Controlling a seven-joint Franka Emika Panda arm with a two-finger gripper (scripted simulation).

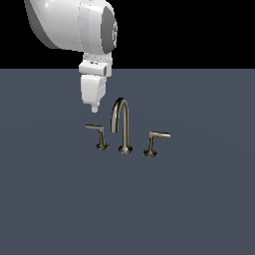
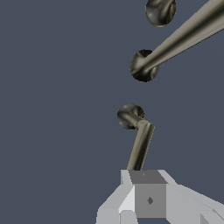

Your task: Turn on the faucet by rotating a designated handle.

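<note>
Both renders are evenly and rather dimly lit, with no cast shadows seen on the flat grey-blue floor (image 1: 199, 209). Soft highlights are carried by the faucet (image 1: 121, 124) metal and the white arm shell (image 1: 69, 22). Edges are slightly jagged; no blur or edge distortion is noted. The upper band of the exterior view is pure black.

No text, label, brand, number or sign could be read in either view. The faucet (image 1: 122, 127) was seen as plain brushed metal, with nothing marked on its spout or on either lever handle beside it. The white casing of the gripper (image 1: 94, 106), above and to the exterior view's left of the faucet, was found unmarked too. In the wrist view, only a small dark diamond shape was noted on the grey gripper body; it was not lettering.
</note>
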